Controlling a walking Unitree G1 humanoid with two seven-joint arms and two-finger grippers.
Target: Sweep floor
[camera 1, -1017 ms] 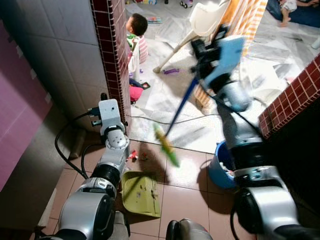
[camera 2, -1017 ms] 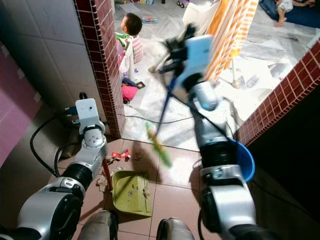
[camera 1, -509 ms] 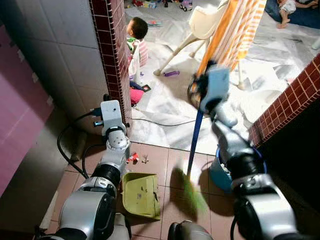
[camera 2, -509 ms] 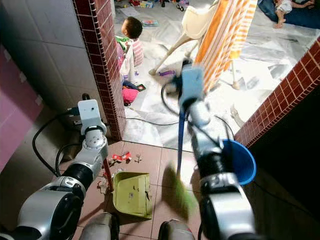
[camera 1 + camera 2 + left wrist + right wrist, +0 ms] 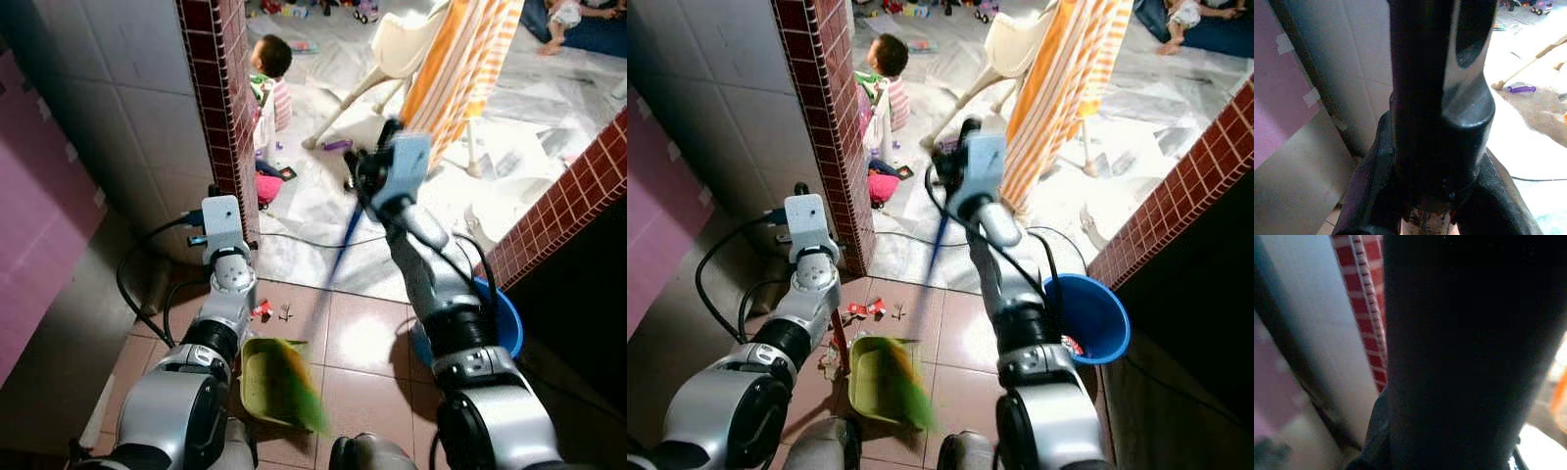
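Left eye view, your right gripper jaws clamp the blue broom, its blurred green bristles over the green dustpan, left gripper jaws closed on a red handle.

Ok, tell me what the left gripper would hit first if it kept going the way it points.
Hedged, since depth is unclear: the left gripper points forward along the floor toward the red brick pillar and grey tiled wall. It would likely meet the pillar's base first.
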